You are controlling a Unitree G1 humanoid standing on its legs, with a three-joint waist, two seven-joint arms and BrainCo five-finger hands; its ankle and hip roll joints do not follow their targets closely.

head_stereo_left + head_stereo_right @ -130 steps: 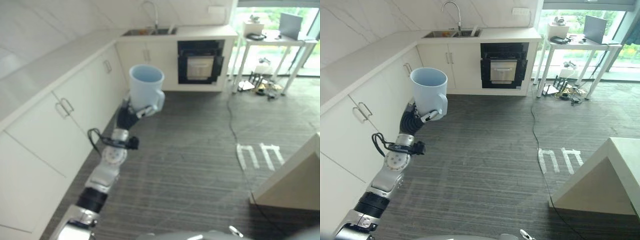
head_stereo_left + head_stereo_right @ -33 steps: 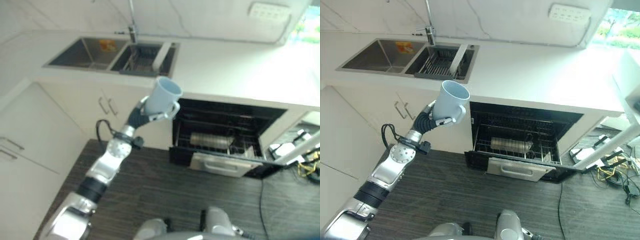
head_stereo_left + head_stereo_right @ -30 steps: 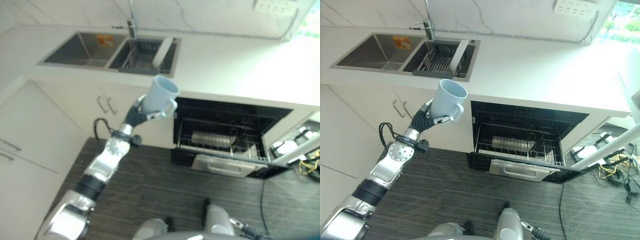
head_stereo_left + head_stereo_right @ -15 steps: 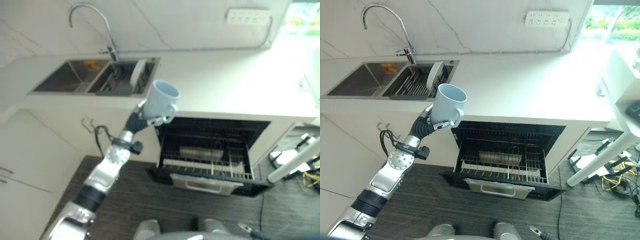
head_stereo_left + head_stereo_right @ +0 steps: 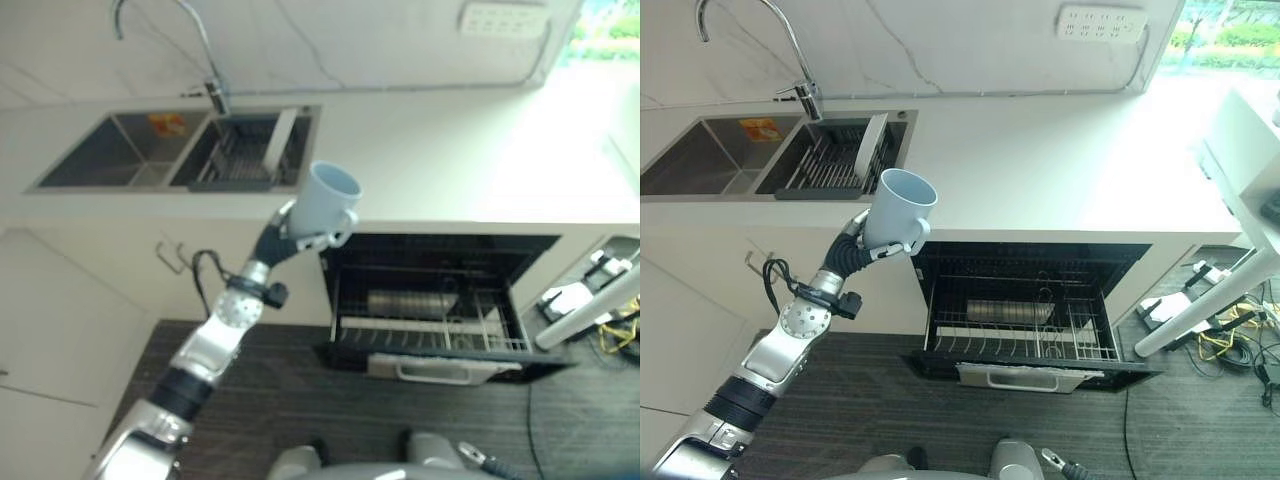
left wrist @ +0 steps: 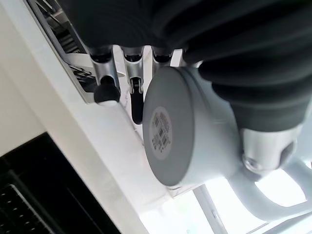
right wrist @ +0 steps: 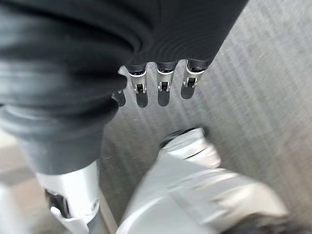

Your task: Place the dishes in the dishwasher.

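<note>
Pale blue ceramic mug (image 5: 898, 211) with one looped handle is up in the air, held in the robot's left hand (image 5: 862, 244) in front of the white countertop (image 5: 1060, 160), mouth tilted up and away from the sink side. In the left wrist view the fingers (image 6: 137, 97) curl along the mug's side beside its flat base, and the thumb presses on the opposite side by the handle, so the hand is clenched around the mug. The mug hangs just left of and above the open black dishwasher (image 5: 1025, 310), not touching it. One wire rack (image 5: 1015, 335) is pulled out behind the upright drawer front, with one cylindrical metal item (image 5: 1006, 311) lying on its side in it.

On the counter I count two steel sink basins (image 5: 700, 160), one curved tap (image 5: 790, 50), and one white plate (image 5: 873, 137) standing on edge in the nearer basin's rack. One white socket strip (image 5: 1103, 22) sits on the marble wall.

The right hand (image 7: 161, 80) hangs over the grey floor (image 7: 253, 87), fingers loosely extended, holding nothing.
</note>
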